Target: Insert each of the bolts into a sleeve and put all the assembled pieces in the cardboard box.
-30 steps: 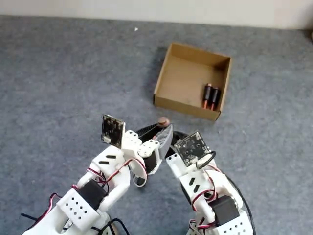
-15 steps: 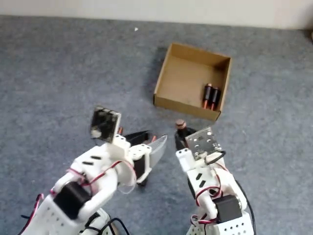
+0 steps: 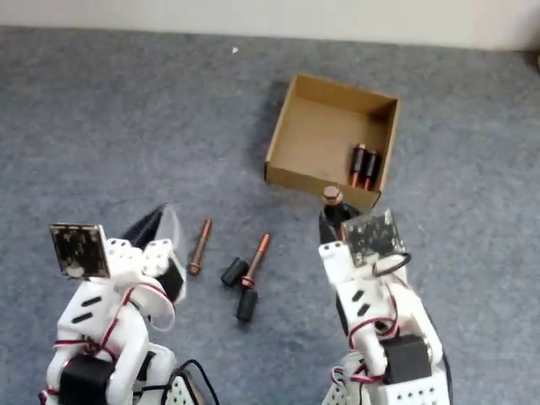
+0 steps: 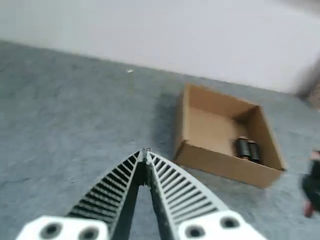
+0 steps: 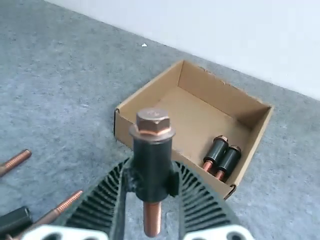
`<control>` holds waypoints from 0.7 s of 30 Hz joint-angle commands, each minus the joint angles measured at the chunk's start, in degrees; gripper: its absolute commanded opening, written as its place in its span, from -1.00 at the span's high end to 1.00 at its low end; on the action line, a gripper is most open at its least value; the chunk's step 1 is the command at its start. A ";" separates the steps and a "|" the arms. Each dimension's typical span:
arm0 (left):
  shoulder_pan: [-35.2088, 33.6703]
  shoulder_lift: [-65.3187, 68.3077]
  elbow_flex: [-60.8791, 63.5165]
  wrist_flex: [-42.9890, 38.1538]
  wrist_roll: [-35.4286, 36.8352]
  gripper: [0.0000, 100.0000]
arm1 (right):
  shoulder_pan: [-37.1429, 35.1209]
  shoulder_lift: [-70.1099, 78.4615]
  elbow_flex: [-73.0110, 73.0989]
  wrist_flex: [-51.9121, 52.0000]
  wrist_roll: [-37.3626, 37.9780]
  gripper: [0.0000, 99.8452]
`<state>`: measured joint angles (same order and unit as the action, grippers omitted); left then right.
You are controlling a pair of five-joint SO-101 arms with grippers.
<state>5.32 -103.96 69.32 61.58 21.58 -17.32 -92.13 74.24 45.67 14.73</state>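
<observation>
High view; clock directions are taken from the middle of the grey mat.

Right gripper: the jaws are clamped on the black sleeve of an assembled piece. The piece stands upright, with its copper hex head on top and its threaded end poking out below (clearest in the right wrist view). It hangs just off the near wall of the cardboard box, at the box's 6 o'clock.

The cardboard box sits at about 1 o'clock. Two finished pieces lie side by side inside it, against its 3 o'clock wall.

Left gripper: at 9 o'clock, fingers pressed together tip to tip, with nothing between them.

On the mat, at 6 to 7 o'clock:
- A loose bolt.
- A second bolt at the loose bolt's 3 o'clock.
- One sleeve just beside the second bolt's lower end.
- Another sleeve at that end's 6 o'clock.

I cannot tell whether either sleeve touches the second bolt.
</observation>
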 commanded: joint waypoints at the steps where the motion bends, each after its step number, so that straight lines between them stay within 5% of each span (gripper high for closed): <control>1: -6.64 -0.04 2.24 0.18 -0.79 0.99 | 0.84 14.11 -11.82 -1.98 -0.26 0.99; 9: -16.57 -0.04 10.59 0.09 -0.88 0.99 | 1.10 43.38 -33.27 -1.98 -0.18 0.99; 21: -17.27 -0.04 14.20 0.09 -0.88 0.99 | 8.31 84.09 -65.10 -2.07 -0.18 0.99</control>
<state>-11.47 -103.69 83.82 61.58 21.58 -10.90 -14.95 19.74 45.67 14.73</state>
